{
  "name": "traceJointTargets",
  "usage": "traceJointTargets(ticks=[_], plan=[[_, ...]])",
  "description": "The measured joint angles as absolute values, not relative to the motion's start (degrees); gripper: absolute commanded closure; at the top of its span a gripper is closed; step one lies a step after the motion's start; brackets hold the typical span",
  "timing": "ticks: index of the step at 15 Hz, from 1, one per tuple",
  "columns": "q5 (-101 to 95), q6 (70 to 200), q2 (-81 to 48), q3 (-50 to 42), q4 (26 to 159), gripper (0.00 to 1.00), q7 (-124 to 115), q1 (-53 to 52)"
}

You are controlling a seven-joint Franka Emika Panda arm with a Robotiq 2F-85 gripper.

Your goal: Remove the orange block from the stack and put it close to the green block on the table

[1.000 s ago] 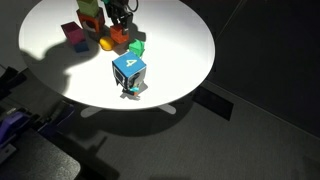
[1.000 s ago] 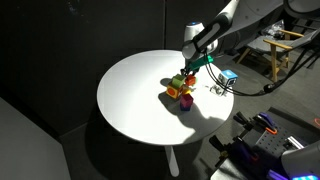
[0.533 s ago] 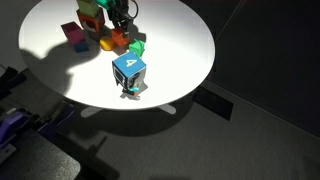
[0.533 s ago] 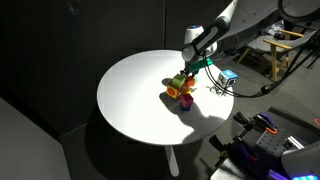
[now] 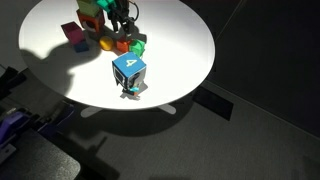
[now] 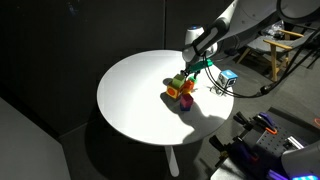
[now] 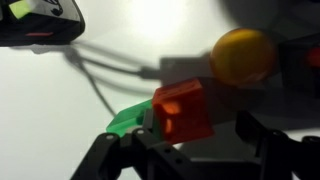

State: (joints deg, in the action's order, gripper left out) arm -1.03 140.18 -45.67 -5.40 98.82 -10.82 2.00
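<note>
Claw (image 7: 185, 152) straddling the orange block (image 7: 183, 112), can't tell if clamped or loose. Green block (image 7: 127, 121) snug at its 9 o'clock, might get knocked by widening jaws.

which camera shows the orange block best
The wrist view: the orange block fills the centre, close up, with the green block beside it. In both exterior views it is only a small orange patch under the tool.
</note>
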Motion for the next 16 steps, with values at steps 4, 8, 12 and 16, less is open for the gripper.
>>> traceJointTargets(ticks=[4,8,12,16], plan=[[-1.03,138.99,-45.64,-5.24,98.83,0.00,-10.70,1.59],[-1.03,137.78,-45.14,-4.81,98.87,0.00,-10.57,0.98],[-1.03,136.33,-43.91,-4.85,98.96,0.00,-10.59,0.62],[-1.03,133.81,-41.29,-5.60,99.63,0.00,-10.88,0.62]])
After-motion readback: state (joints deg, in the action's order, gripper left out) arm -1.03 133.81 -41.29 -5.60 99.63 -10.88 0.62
